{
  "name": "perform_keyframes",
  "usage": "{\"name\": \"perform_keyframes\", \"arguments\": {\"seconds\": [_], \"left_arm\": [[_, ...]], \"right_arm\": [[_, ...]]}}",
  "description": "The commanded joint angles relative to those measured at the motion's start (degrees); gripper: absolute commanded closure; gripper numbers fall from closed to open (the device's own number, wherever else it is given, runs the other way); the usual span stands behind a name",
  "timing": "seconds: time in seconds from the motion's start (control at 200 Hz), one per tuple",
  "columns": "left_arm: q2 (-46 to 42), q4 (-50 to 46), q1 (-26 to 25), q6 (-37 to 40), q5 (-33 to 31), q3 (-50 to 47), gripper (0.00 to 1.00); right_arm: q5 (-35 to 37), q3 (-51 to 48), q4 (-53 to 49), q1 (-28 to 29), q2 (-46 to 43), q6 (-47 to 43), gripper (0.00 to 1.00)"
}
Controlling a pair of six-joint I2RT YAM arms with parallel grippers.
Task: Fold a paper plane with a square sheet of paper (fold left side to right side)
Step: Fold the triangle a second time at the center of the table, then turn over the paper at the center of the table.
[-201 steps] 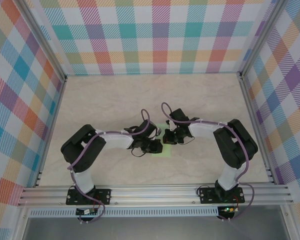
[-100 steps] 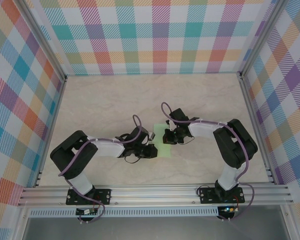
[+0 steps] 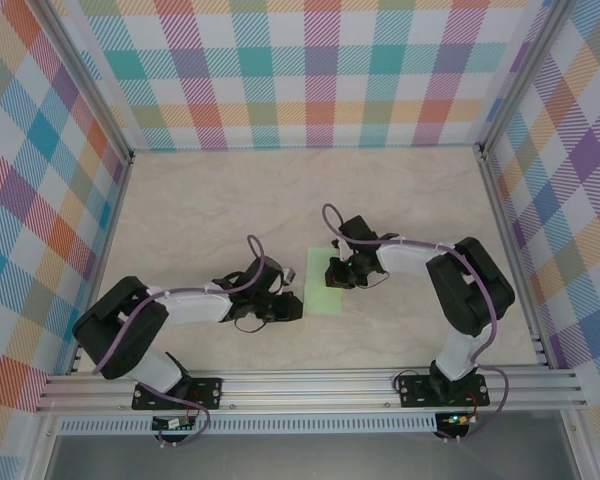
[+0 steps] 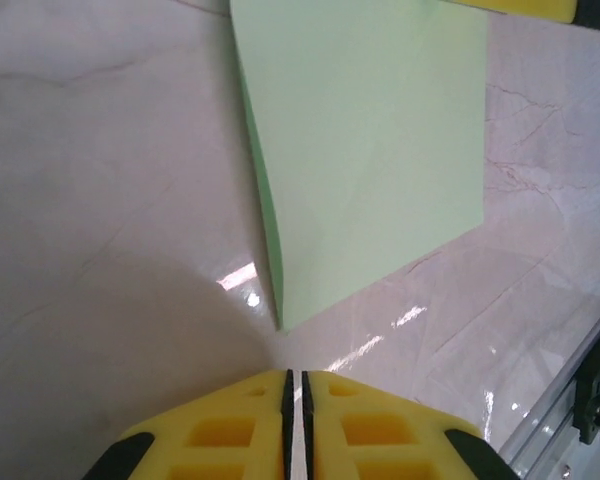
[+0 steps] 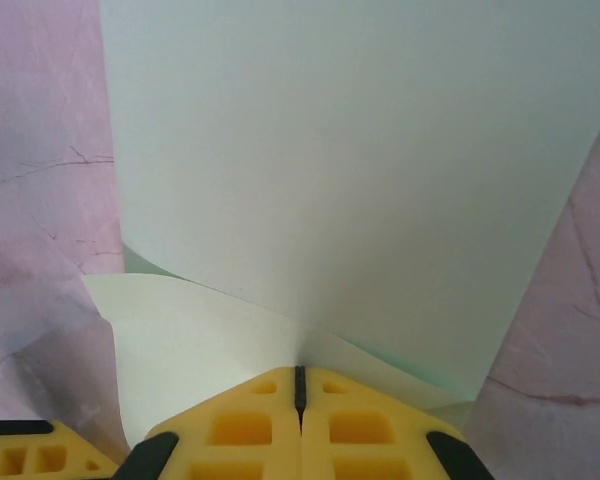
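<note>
With the left pincer (image 4: pixel 295 378) shut and empty just beside the puffed fold of the pale light-green square paper sheet (image 3: pixel 317 292), doubled over mid-worktop (image 3: pixel 210 200), and the right pincer (image 5: pixel 300 372) apparently pinched on its right edge, probably best to press flat along that fold, keeping edges aligned.

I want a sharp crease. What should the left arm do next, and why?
Probably slide the left gripper forward onto the folded edge of the square sheet of paper and press along it: that edge looks rounded, not flat, the gripper sits just short of its corner, and the right gripper is at the other side.
</note>
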Motion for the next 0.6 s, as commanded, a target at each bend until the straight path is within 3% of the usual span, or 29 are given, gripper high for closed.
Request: {"name": "perform_keyframes", "arguments": {"seconds": [0.0, 0.145, 0.325, 0.505, 0.595], "left_arm": [[-3.06, -3.91, 3.34, 1.65, 0.95, 3.80, 0.66], [0.41, -1.67, 5.62, 2.84, 2.86, 7.11, 0.54], [8.78, 3.70, 6.34, 2.53, 4.29, 11.00, 0.47], [15.08, 5.48, 6.32, 2.36, 4.73, 14.09, 0.48], [15.88, 6.95, 6.27, 1.97, 5.06, 14.12, 0.58]], "right_arm": [[2.51, 2.86, -2.24, -0.36, -6.92, -1.94, 0.68], [9.94, 0.70, -6.08, -0.38, -15.81, -3.28, 0.43], [12.40, -6.45, -7.97, -0.46, -26.23, -1.84, 0.22], [9.41, -12.15, -6.39, -0.47, -33.11, 0.80, 0.16], [6.94, -13.60, -4.59, -0.50, -33.74, 1.09, 0.14]]}}
